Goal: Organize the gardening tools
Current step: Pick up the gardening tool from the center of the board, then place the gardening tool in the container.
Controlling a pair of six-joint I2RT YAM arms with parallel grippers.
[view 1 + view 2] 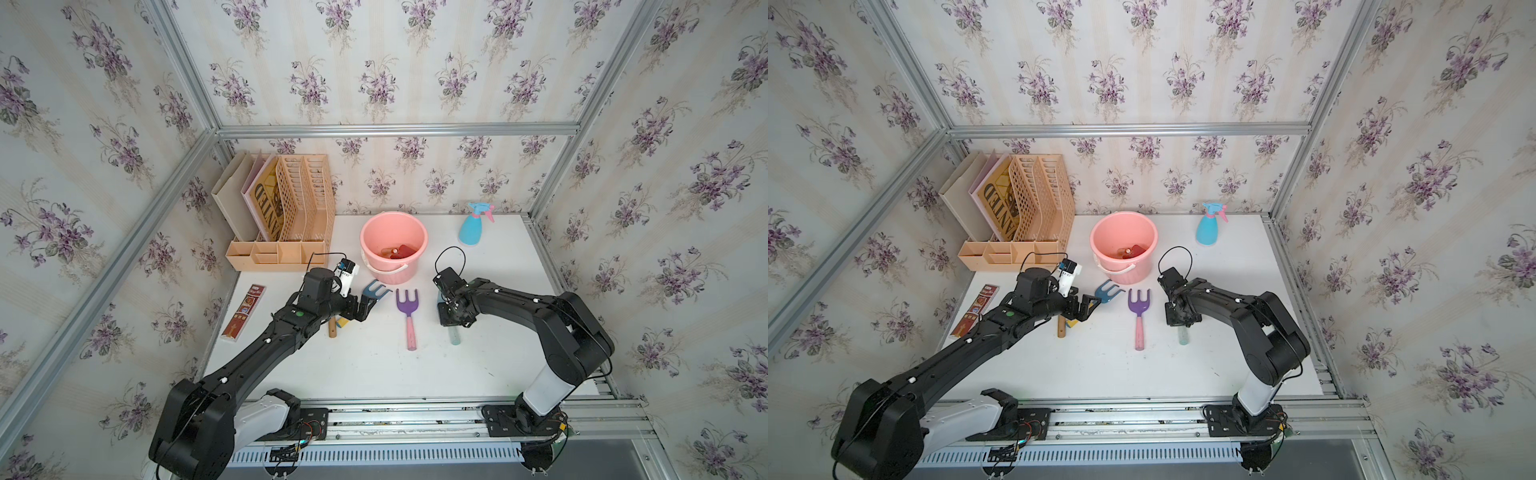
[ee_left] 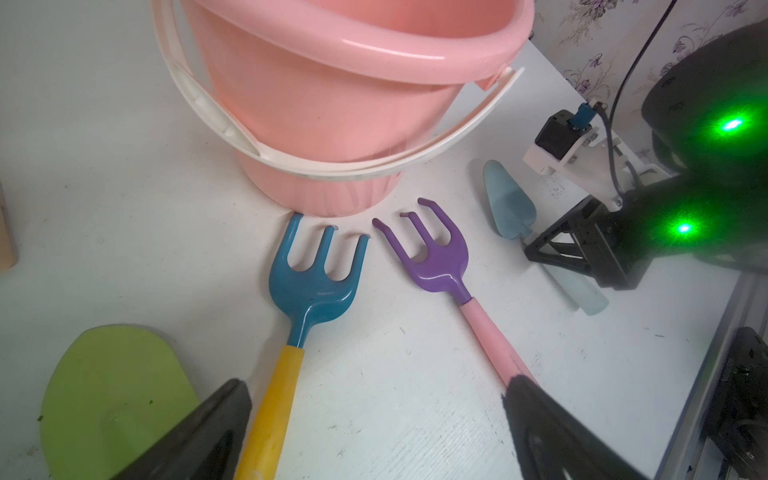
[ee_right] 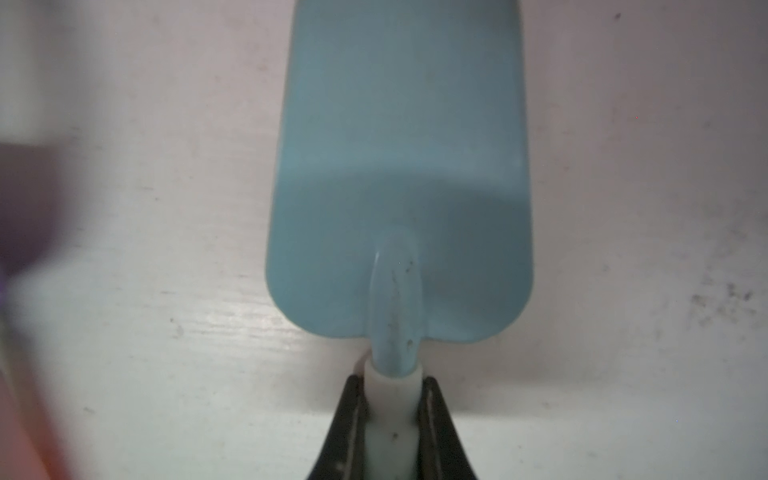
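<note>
1. Here, the right claw (image 3: pixel 390 415) pinches the pale handle of the smooth light-blue plastic trowel (image 3: pixel 399 187), which lies on the white worktop (image 1: pixel 374 365).
2. The left claw (image 2: pixel 376 386) is spread over the yellow handle of the glossy blue 3-tined fork (image 2: pixel 311 286). Beside that lies the purple 3-tined fork (image 2: pixel 436 257) with its pink handle, both near the pink plastic bucket (image 2: pixel 353 104).
3. A flat lime-green shovel blade (image 2: pixel 112 386) lies by the left claw.
4. The blue spray bottle (image 1: pixel 473 226) with a pink trigger stands at the worktop's far edge.
5. A tan board (image 1: pixel 268 203) in the beige slotted rack (image 1: pixel 316 195) reads "ANTED".
</note>
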